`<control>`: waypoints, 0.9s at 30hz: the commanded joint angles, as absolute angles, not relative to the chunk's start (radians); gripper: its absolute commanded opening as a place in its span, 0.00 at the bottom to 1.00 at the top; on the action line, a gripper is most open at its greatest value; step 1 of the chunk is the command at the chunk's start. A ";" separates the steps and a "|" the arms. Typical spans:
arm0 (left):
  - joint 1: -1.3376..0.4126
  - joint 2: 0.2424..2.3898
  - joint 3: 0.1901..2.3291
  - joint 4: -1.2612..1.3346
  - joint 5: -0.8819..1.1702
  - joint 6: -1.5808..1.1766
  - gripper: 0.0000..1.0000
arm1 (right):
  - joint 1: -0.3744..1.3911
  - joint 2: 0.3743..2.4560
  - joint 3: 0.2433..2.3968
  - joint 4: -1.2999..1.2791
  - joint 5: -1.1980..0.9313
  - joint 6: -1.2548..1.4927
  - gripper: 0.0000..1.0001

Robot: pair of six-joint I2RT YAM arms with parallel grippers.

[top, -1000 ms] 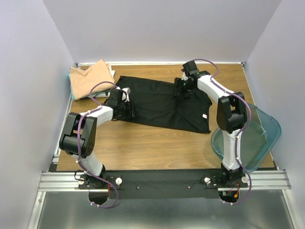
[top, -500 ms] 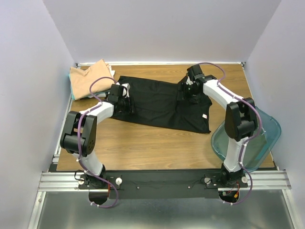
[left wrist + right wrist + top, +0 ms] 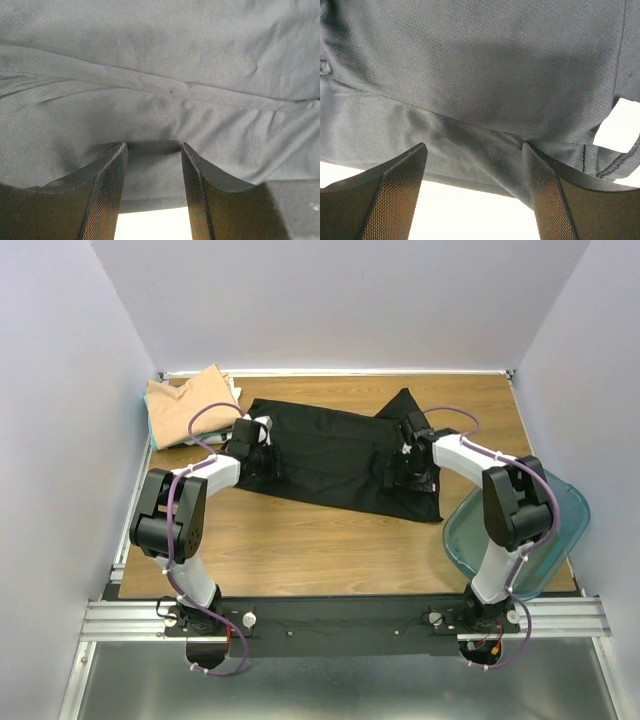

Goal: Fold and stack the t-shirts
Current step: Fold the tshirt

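Note:
The black t-shirt [image 3: 330, 455] lies spread across the middle of the wooden table. My left gripper [image 3: 265, 448] is at its left edge. In the left wrist view [image 3: 152, 150] the jaws stand apart, with the shirt [image 3: 160, 60] and its hem lying between the tips. My right gripper [image 3: 405, 468] is low over the shirt's right part. In the right wrist view [image 3: 474, 150] the jaws are wide apart, and the black cloth [image 3: 480, 65] spans between them. A point of cloth sticks up at the far right edge. The tan t-shirt [image 3: 190, 405] lies folded at the far left corner. The white tag shows at the right of the right wrist view.
A clear teal bin [image 3: 560, 530] hangs over the table's right near edge, beside the right arm. A bit of pale cloth [image 3: 234, 390] shows under the tan shirt. White walls stand close on the left, right and far sides.
My right gripper has moved from the shirt's far right edge towards me and now sits over its right part. The left gripper has shifted slightly further away along the left edge.

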State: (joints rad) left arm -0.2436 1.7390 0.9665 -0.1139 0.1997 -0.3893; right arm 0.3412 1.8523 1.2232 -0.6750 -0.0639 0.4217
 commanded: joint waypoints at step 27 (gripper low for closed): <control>-0.247 1.207 0.590 -0.284 0.180 -0.629 0.50 | 0.419 1.488 0.795 -0.698 -0.212 0.557 0.84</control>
State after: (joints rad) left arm -0.2443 1.2839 0.5617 -0.1909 0.1921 -0.5926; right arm 0.4004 1.5208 0.8310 -0.6365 -0.1696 0.5140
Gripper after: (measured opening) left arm 0.506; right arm 0.833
